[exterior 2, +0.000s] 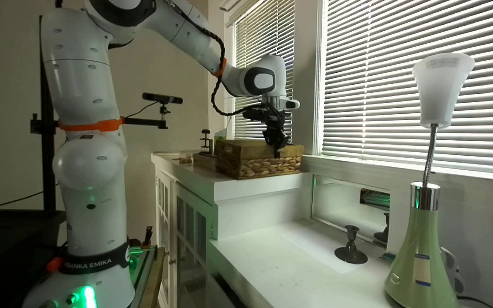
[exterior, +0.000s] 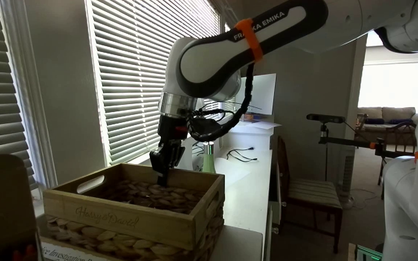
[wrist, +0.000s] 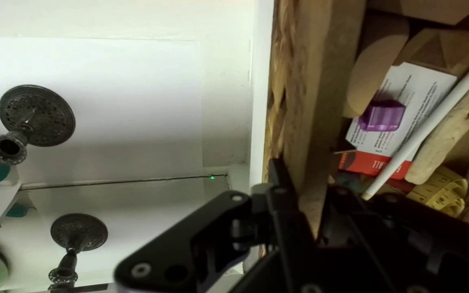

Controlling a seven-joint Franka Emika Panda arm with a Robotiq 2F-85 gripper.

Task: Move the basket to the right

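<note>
Black jaws fill the lower right of the wrist view, clamped on the wooden rim (wrist: 320,81) of a large rectangular tan wicker basket (exterior: 132,217), lower left in an exterior view. Left in the wrist frame stands a dark metal candlestick (wrist: 35,118); right, inside the basket, a white-and-red card (wrist: 417,91) and a glossy purple block (wrist: 382,116).

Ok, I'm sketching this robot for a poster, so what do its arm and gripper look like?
The arm is rounded and whitish, with black trim and FRANKA EMIKA lettering. It has orange straps, a black ribbed cable, a silver collar and, low down, a green light. The gripper is black, with pale round screw heads.
</note>
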